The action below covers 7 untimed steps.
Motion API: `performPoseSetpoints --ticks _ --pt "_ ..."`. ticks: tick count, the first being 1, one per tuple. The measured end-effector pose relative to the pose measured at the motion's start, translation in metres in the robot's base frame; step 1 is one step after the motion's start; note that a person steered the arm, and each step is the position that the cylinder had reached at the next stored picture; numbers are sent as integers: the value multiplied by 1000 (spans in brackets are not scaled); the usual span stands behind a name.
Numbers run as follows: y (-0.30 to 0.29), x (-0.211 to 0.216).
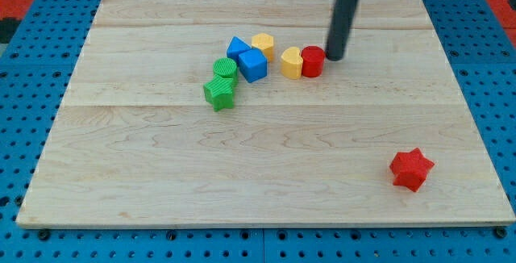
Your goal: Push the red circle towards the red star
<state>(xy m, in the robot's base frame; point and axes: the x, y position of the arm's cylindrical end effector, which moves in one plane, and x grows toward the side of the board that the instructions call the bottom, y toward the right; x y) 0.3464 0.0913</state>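
Note:
The red circle (313,61) sits on the wooden board (161,174) above the middle, touching a yellow heart-like block (292,62) on its left. My tip (334,56) stands right beside the red circle, on its right and slightly toward the view's top, touching or nearly touching it. The red star (411,169) lies far off at the lower right of the board.
A yellow hexagon-like block (263,47), two blue blocks (239,49) (252,65) and two green blocks (225,70) (219,92) cluster to the left of the red circle. Blue pegboard (32,93) surrounds the board.

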Motion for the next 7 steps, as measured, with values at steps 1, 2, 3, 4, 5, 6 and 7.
performPoseSetpoints --ticks 1,2,3,4,5,6,7 --pt "-23 -6" --pt "-37 8" --pt "-37 28" --pt "-37 34" --pt "-39 34" --pt "-62 41" --pt "-47 72"
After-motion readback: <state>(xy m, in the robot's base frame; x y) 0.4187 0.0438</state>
